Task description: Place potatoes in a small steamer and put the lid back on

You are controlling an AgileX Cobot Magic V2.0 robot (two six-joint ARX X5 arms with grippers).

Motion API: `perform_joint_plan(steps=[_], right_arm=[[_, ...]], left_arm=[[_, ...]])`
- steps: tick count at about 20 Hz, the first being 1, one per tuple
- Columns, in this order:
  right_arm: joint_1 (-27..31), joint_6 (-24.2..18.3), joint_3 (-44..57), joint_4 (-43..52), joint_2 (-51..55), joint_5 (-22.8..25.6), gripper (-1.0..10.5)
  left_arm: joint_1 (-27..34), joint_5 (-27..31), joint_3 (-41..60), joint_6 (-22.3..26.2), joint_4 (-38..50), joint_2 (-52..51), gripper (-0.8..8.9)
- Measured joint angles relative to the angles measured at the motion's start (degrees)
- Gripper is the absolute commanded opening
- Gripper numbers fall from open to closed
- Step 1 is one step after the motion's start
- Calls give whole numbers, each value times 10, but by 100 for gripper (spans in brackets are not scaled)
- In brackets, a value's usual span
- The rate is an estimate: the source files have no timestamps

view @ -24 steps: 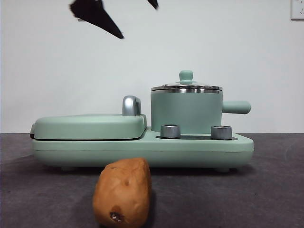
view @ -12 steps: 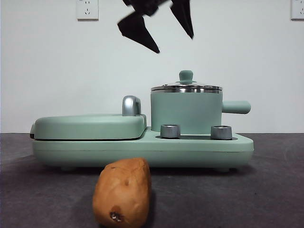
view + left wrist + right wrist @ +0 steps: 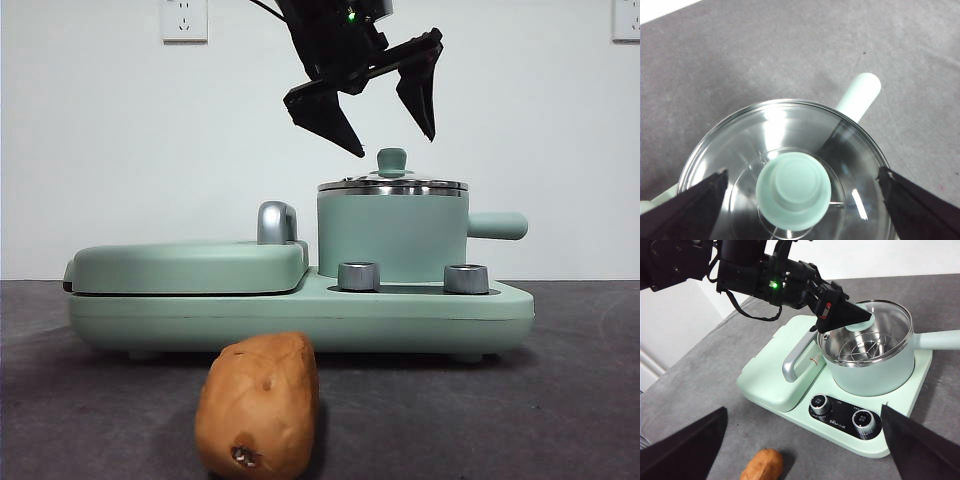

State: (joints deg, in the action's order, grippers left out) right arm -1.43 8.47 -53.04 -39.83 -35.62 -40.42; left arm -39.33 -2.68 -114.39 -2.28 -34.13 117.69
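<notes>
Right now the left gripper (image 3: pixel 388 128) hangs in the upper middle of the front view, just above the lid (image 3: pixel 392 183), with its two black jaws spread wide and nothing between them. One jaw tip sits to the left of the mint-green knob (image 3: pixel 392 159) and the other to its upper right; neither touches the knob. In the left wrist view the knob (image 3: pixel 793 190) lies low in the frame between the two jaw tips, which stand apart at the bottom corners, and the glass lid (image 3: pixel 765 135) with its steel rim fills the lower half.

The lid is seated on the small steamer (image 3: pixel 392 236), which stands at centre right of the front view on a mint-green appliance base (image 3: pixel 300 318), its stubby handle (image 3: pixel 497 225) pointing right. Two chrome dials (image 3: pixel 359 276) sit on the base in front of the steamer. A flat griddle cover (image 3: pixel 188 266) with a chrome handle (image 3: pixel 276 222) occupies the left part of the base.

The potato (image 3: pixel 259 404) lies on the grey table (image 3: pixel 560 400) at the bottom centre of the front view, in front of the base and apart from it, its dark scar facing the camera.

The right gripper (image 3: pixel 805 440) is well away from the appliance; its jaws show as wide-apart dark tips in the bottom corners of the right wrist view, holding nothing, and the potato (image 3: pixel 762 465) appears at the bottom edge between them.
</notes>
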Motion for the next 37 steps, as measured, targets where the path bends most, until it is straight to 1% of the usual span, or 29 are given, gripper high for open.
perform_joint_plan(steps=[2, 10, 14, 16, 18, 23, 28, 32, 34, 36, 37], right_arm=[[0, 0, 0, 0, 0, 0, 489], [0, 0, 0, 0, 0, 0, 489], [0, 0, 0, 0, 0, 0, 489], [0, 0, 0, 0, 0, 0, 489], [0, 0, 0, 0, 0, 0, 489], [0, 0, 0, 0, 0, 0, 489], [0, 0, 0, 0, 0, 2, 489], [0, 0, 0, -1, -5, 53, 489], [-3, 3, -10, -21, -21, 60, 489], [-26, 4, -31, -43, -50, 66, 488], [-44, 4, -47, -58, -69, 82, 488]], left_arm=[[0, 1, 0, 0, 3, 1, 435], [-11, 10, 0, 2, 1, 19, 428], [-11, 13, 0, 7, 1, 19, 299], [-11, 15, 0, 9, 1, 20, 284], [-11, 28, 0, 14, 1, 20, 203], [-10, 34, -1, 37, 1, 20, 11], [-13, 43, -8, 53, -5, 22, 8], [-14, 43, -93, 56, -94, 33, 9], [-14, 43, -153, 57, -128, 33, 9], [-13, 43, -193, 57, -153, 28, 9], [-11, 42, -196, 57, -163, 20, 9]])
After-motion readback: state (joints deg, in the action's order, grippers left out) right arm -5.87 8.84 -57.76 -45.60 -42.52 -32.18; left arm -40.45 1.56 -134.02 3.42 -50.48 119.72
